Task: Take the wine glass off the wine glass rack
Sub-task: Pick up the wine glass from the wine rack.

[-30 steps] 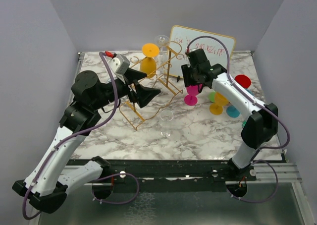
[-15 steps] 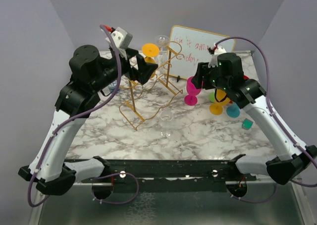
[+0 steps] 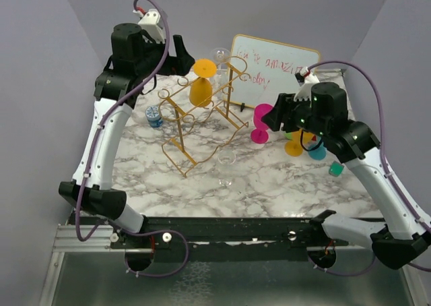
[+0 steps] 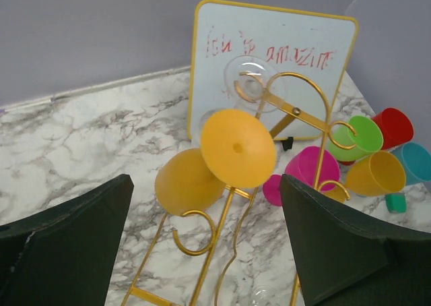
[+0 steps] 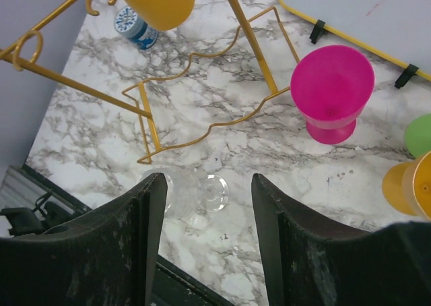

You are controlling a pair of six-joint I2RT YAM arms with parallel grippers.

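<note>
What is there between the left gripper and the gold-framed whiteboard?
An orange wine glass hanging on the gold wire rack, a clear glass behind it (left wrist view).

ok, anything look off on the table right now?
One clear wine glass stands upright on the tabletop, just in front of the wine glass rack. The pink glass stands upright. No breakage or spill is visible.
</note>
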